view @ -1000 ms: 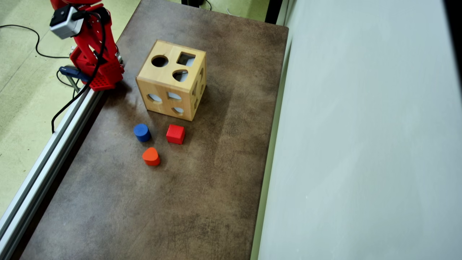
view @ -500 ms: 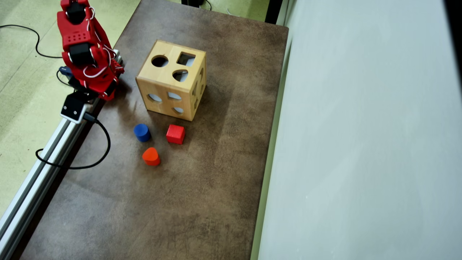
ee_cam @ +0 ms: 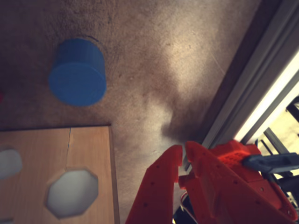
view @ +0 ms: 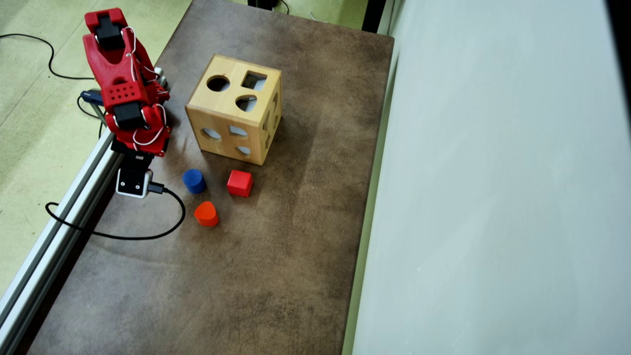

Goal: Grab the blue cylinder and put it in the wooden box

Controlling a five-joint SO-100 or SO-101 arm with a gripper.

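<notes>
Standing upright on the counter [view: 276, 276], blue cylinder [view: 194, 181] looks light, rigid, smooth; pinch its curved sides. Tool [ee_cam: 183, 154] nearly closed, empty, well apart.

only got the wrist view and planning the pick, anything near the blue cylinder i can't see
Observer: Yes. In the overhead view a red cube stands right of the blue cylinder, not touching it.
Operator: anything else close
Observer: An orange rounded-triangle block sits just below the cylinder in that view, also apart.
Operator: round hole on top of the box?
Observer: Yes, the wooden box has a round hole at the left of its top face.
</notes>
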